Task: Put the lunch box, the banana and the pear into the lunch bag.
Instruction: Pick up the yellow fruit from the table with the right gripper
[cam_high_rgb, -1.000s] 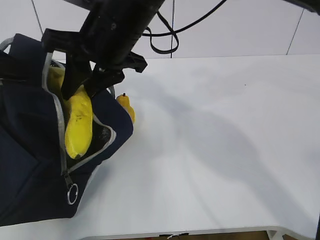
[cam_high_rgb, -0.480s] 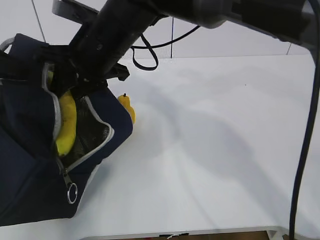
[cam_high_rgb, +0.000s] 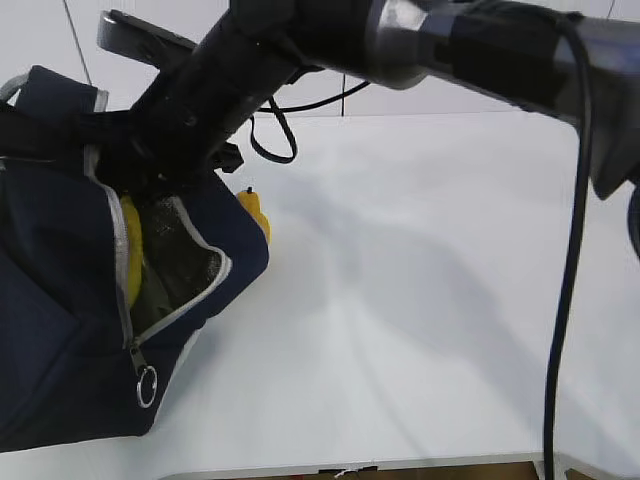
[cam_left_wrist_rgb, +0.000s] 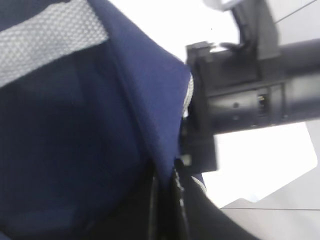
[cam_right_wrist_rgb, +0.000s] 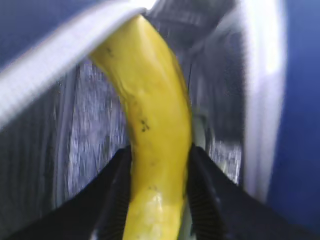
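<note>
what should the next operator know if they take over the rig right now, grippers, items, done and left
Right gripper: shut on the banana, holding it inside the foil-lined opening of the lunch bag; not released yet.
Left gripper: shut, pinching the navy fabric at the bag's rim, apparently to hold the opening.
Pear: on the table, just behind the bag's right corner, untouched.
Lunch box: not clearly visible in any view; whether it is already in the bag cannot be told.
Done: banana is in the bag's mouth.
Left: release the banana, withdraw the right arm, pack the pear, confirm the lunch box.
</note>
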